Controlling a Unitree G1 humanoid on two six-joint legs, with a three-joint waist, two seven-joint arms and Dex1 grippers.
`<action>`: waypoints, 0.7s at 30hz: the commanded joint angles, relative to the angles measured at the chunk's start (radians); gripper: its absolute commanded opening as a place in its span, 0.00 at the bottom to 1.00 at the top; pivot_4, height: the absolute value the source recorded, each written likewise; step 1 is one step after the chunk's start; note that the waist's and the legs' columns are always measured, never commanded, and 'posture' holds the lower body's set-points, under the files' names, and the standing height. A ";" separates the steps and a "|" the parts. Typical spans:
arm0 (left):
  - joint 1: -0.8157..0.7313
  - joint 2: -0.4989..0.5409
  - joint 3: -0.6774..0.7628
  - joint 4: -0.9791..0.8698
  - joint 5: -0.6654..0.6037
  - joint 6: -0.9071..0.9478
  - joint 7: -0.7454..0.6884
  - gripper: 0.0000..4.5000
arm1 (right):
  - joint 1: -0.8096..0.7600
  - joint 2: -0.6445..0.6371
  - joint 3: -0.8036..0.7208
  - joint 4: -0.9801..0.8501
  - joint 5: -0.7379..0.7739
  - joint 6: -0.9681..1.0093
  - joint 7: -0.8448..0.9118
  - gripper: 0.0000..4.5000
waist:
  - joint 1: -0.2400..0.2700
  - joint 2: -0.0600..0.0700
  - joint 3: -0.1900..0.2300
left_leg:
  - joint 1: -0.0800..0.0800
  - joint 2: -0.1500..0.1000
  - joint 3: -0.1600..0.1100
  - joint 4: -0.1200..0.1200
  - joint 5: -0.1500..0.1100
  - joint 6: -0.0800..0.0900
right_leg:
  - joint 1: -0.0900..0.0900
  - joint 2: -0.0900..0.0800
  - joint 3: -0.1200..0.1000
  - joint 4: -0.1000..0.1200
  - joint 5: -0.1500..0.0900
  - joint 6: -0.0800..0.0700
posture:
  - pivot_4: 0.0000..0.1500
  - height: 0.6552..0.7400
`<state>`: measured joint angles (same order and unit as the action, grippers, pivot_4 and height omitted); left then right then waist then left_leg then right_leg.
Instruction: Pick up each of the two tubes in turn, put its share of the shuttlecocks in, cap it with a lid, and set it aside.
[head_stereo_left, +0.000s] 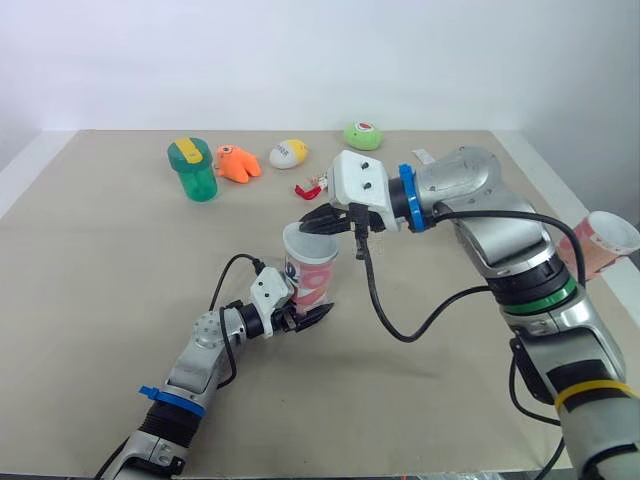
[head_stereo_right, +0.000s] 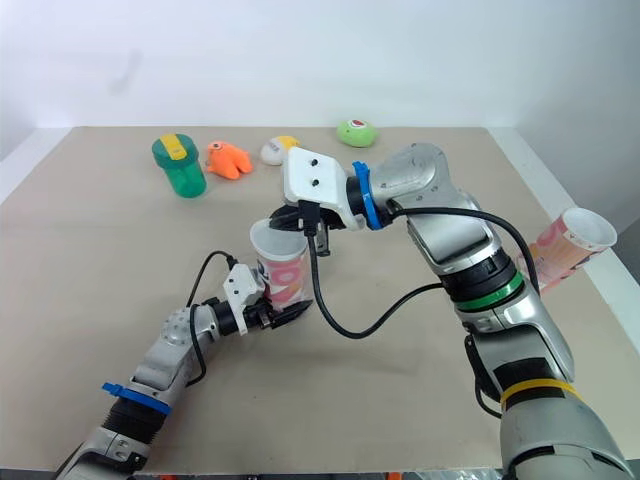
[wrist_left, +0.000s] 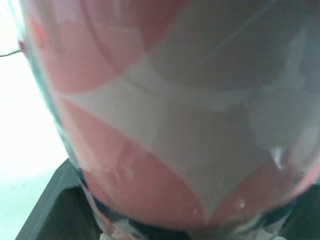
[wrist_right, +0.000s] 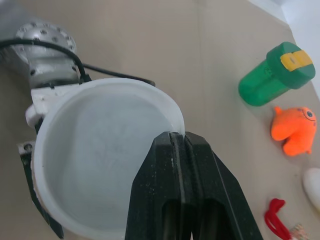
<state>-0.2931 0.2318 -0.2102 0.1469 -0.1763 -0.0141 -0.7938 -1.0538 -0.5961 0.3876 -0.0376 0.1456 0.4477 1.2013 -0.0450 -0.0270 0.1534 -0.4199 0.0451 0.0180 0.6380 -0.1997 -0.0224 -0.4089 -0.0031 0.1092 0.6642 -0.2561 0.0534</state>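
Right wrist view: right claw (wrist_right: 176, 137) sat shut at the rim of the tube (wrist_right: 100, 150) the left claw (head_stereo_left: 308, 314) gripped; a bump risked tipping it.

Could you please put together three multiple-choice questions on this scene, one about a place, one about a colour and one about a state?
1. Where does the second tube lie?
A) at the right edge of the table
B) at its near left corner
C) on the floor

2. What colour is the strip on the lid of the green bottle?
A) red
B) yellow
C) blue

3. How do the fingers of the right gripper stand?
A) spread wide
B) shut together
C) clamped around a shuttlecock

Answers:
1 A: it lies tilted at the right edge, its open mouth pointing outward.
2 B: a yellow strip crosses the green lid.
3 B: the two black fingers meet with no gap at the rim of the tube, which the left gripper holds upright.
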 joint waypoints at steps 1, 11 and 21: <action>0.027 0.015 -0.021 0.029 0.022 0.027 -0.006 0.77 | -0.025 -0.028 -0.012 -0.011 -0.037 -0.014 0.010 0.04 | 0.000 0.000 0.000 | 0.000 0.000 0.000 0.000 0.000 0.000 | 0.000 0.000 0.000 0.000 0.000 0.000 | 1.00 1.00; 0.022 0.012 -0.026 0.036 0.021 0.027 -0.005 0.77 | -0.022 -0.036 -0.005 -0.033 -0.070 -0.029 0.028 0.04 | 0.000 0.000 0.000 | 0.000 0.000 0.000 0.000 0.000 0.000 | 0.000 0.000 0.000 0.000 0.000 0.000 | 1.00 1.00; 0.020 0.012 -0.027 0.040 0.020 0.028 -0.008 0.77 | -0.021 -0.043 0.021 -0.041 -0.129 -0.067 0.038 0.04 | 0.001 0.000 0.000 | 0.000 0.000 0.000 0.000 0.000 0.000 | 0.000 0.000 0.000 0.000 -0.001 -0.001 | 1.00 1.00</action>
<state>-0.2962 0.2317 -0.2191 0.1484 -0.1764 -0.0130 -0.7946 -1.0581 -0.6191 0.4001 -0.0685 0.0485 0.3888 1.2338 -0.0444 -0.0270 0.1535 -0.4199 0.0448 0.0176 0.6378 -0.1997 -0.0225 -0.4088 -0.0035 0.1086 0.6641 -0.2568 0.0529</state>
